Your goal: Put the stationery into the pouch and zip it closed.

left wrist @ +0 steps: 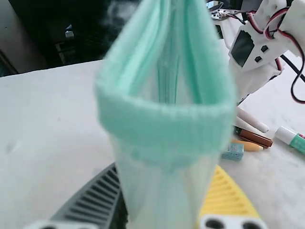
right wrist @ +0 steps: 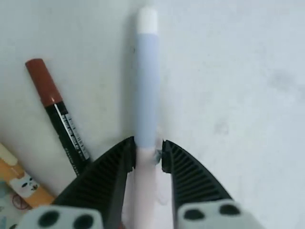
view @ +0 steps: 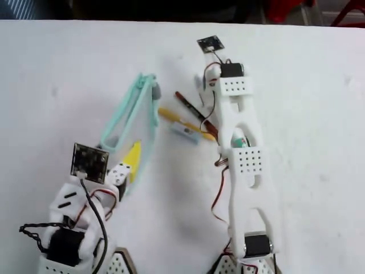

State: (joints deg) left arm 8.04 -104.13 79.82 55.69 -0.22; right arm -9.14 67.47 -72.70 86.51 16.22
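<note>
My left gripper (view: 128, 165) is shut on the lower end of a translucent pouch (view: 134, 114) with mint-green trim, holding it up off the table. In the left wrist view the pouch (left wrist: 167, 119) stands with its mouth gaping, between the left gripper's (left wrist: 164, 210) grey and yellow fingers. My right gripper (right wrist: 147, 152) is shut on a pale blue and pink pen (right wrist: 145, 71) with a white cap, which lies on the table. Beside it lie a brown marker (right wrist: 57, 114) and an orange pen (right wrist: 19, 181). The right gripper (view: 201, 85) sits right of the pouch's far end.
Between pouch and right arm lie the brown marker (view: 191, 108), the orange pen (view: 171, 117) and a small pale-blue eraser (view: 185, 132). A glue stick (left wrist: 291, 138) lies under the right arm. The white table (view: 308, 114) is bare to the far left and right.
</note>
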